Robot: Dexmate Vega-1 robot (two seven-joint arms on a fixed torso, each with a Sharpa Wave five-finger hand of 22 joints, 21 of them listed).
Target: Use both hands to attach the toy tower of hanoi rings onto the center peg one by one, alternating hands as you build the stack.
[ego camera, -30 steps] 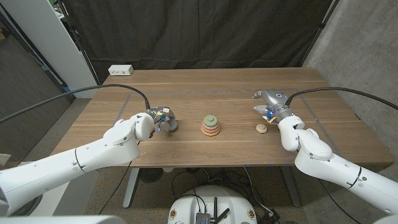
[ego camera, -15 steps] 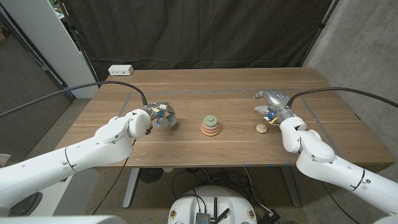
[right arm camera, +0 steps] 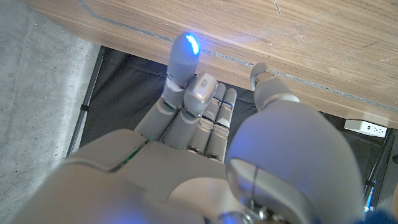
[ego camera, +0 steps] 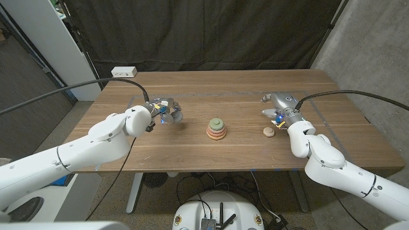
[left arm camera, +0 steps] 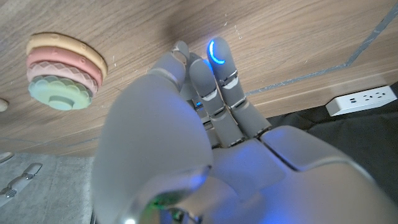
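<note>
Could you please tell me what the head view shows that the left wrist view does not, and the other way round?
The head view alone takes in all of the right hand, all of the small beige ring on the table beside it, and the whole wooden table. The left wrist view alone gives a close look at the left hand's fingers, extended together with nothing in them. Both show the left hand, the ring stack on its peg, and the white power strip.

Even overhead light, soft shadows, wrist views perhaps slightly blurred
</note>
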